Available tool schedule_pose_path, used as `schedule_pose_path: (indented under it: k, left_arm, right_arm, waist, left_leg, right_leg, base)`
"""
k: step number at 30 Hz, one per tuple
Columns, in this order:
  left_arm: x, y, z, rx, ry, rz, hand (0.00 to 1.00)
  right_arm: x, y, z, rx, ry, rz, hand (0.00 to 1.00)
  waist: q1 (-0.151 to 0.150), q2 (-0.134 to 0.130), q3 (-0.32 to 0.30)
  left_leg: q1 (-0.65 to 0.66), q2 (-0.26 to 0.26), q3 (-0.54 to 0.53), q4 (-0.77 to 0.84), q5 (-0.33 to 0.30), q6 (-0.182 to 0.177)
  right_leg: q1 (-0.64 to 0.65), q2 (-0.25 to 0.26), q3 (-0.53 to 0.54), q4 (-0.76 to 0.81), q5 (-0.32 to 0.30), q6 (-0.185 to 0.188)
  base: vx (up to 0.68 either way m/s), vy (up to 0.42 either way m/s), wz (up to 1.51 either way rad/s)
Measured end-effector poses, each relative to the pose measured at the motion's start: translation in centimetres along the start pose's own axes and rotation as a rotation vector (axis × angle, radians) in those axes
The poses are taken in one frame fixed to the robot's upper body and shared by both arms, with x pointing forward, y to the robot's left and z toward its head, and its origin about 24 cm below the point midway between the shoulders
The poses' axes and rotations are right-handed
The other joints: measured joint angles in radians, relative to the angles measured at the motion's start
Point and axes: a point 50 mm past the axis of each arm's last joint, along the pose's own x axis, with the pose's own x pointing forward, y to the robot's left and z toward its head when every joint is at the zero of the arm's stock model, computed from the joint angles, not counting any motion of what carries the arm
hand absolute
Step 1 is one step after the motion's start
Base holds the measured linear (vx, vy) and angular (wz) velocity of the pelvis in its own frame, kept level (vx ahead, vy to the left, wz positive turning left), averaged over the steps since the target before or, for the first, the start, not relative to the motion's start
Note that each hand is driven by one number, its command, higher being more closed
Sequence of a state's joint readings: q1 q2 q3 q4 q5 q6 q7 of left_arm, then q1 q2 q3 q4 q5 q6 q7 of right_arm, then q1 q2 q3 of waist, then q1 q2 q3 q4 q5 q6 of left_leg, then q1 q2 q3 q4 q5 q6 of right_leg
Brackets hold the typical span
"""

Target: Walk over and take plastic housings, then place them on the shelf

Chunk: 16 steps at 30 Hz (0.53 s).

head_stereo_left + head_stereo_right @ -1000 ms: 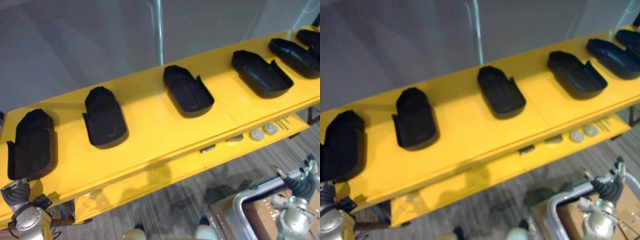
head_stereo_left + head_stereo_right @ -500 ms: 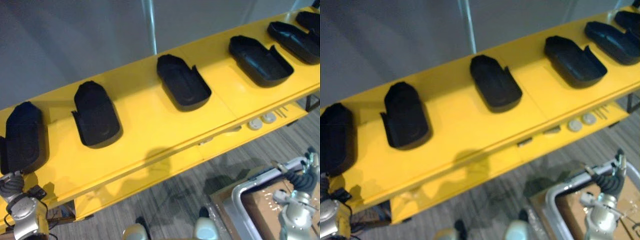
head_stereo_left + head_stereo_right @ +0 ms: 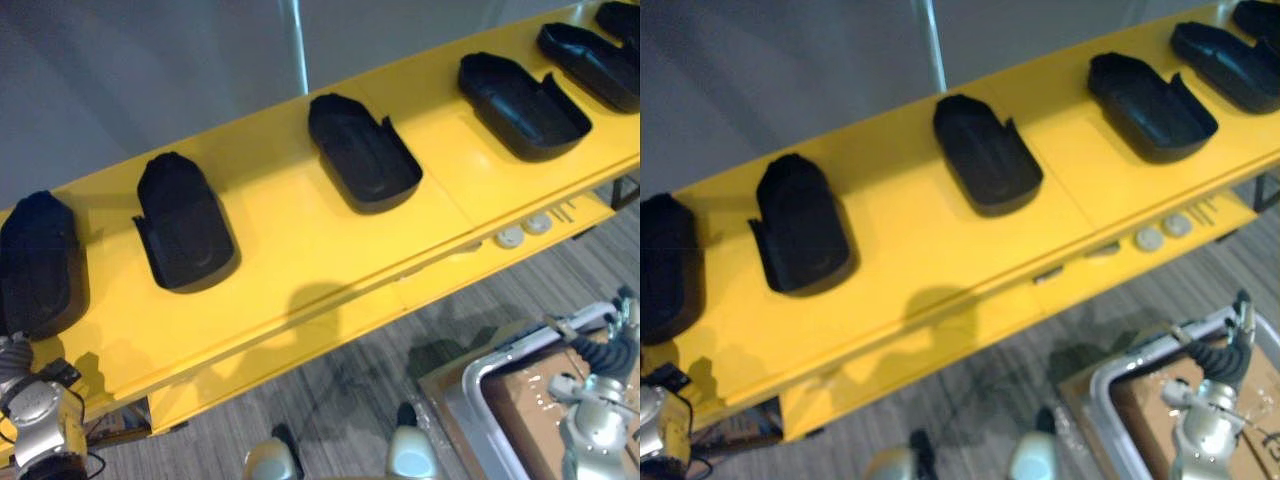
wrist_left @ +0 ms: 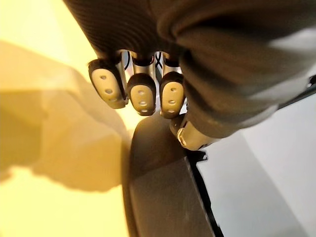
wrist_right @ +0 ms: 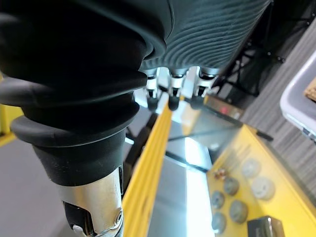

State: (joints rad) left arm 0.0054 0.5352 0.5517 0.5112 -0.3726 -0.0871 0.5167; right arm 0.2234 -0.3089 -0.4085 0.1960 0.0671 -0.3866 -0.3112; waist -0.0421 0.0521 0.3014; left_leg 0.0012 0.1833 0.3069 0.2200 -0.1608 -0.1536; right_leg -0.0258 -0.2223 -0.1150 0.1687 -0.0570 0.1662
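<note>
Several black plastic housings lie in a row on the yellow shelf [image 3: 270, 250]: the leftmost housing [image 3: 38, 265], a second [image 3: 183, 235], a third [image 3: 362, 153], and more to the right [image 3: 522, 92]. My left hand [image 3: 18, 358] is at the near end of the leftmost housing. In the left wrist view its fingers [image 4: 140, 91] are closed on that housing's dark rim [image 4: 158, 192], holding it. My right hand [image 3: 605, 365] hangs low at the right, away from the shelf, with straight fingers [image 5: 173, 91] and nothing in it.
A lower yellow ledge holds two round discs [image 3: 523, 230] and small parts. A grey-rimmed bin with a brown bottom [image 3: 500, 400] stands on the floor at the lower right. A clear post [image 3: 298, 45] rises behind the shelf.
The whole picture has shifted as the camera moved. The housings keep their places on the shelf. My left hand sits slightly higher and further left in the picture.
</note>
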Motion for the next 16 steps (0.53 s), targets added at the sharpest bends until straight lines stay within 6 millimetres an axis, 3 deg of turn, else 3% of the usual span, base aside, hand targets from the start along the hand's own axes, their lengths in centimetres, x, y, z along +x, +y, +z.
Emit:
schedule_pose_path:
  k: [1, 2, 4, 6, 10, 16]
  left_arm:
    - [-0.1, 0.9, 0.3, -0.003, -0.021, 0.031, 1.00]
    - [-0.4, 2.2, 0.6, -0.005, -0.052, 0.079, 0.00]
    - [-0.9, 4.4, 1.2, -0.021, -0.098, 0.158, 0.00]
    - [-1.9, 6.5, 1.7, -0.047, -0.149, 0.222, 0.00]
    - [-4.0, 8.0, 2.0, -0.096, -0.210, 0.249, 0.00]
    - [-6.9, 9.5, -0.2, -0.127, -0.155, 0.265, 0.00]
  right_arm:
    - [-0.5, 0.2, -0.2, 0.012, 0.013, -0.001, 0.00]
    - [-1.1, 0.4, -0.1, 0.033, 0.014, -0.008, 0.00]
    - [-1.7, 0.7, 0.3, 0.059, 0.006, -0.022, 0.00]
    - [-2.3, 1.0, 0.2, 0.073, 0.019, -0.034, 0.00]
    - [-3.2, 1.9, -0.2, 0.113, 0.055, -0.062, 0.00]
    - [-2.9, 3.4, -0.2, 0.177, 0.074, -0.102, 0.00]
  waist:
    - [0.003, -0.001, 0.000]
    - [0.003, -0.001, -0.001]
    - [0.016, 0.000, -0.006]
    - [0.050, -0.001, -0.043]
    - [0.080, -0.001, -0.123]
    - [0.120, 0.006, -0.169]
  left_leg:
    - [0.000, 0.001, -0.011, 0.000, 0.000, 0.000]
    - [0.000, 0.000, -0.025, -0.003, 0.000, 0.000]
    - [0.003, -0.002, -0.040, -0.006, 0.000, -0.001]
    - [0.016, -0.006, -0.059, -0.023, 0.002, -0.003]
    - [0.030, -0.016, -0.107, -0.051, 0.005, -0.007]
    - [0.068, -0.029, -0.168, -0.113, 0.033, -0.001]
  right_leg:
    - [0.013, 0.001, -0.016, -0.009, 0.000, 0.000]
    - [0.029, 0.000, -0.029, -0.020, 0.001, 0.001]
    - [0.052, 0.000, -0.054, -0.038, 0.002, 0.002]
    - [0.084, -0.001, -0.084, -0.064, 0.005, 0.004]
    - [0.139, -0.002, -0.145, -0.093, 0.006, 0.003]
    - [0.200, -0.004, -0.222, -0.096, 0.030, -0.012]
  base:
    - [0.02, -0.010, 0.37]
    - [0.03, -0.003, 0.29]
    - [0.05, 0.001, 0.28]
    - [0.08, 0.002, 0.32]
    - [0.11, 0.005, 0.40]
    - [0.05, 0.021, 0.34]
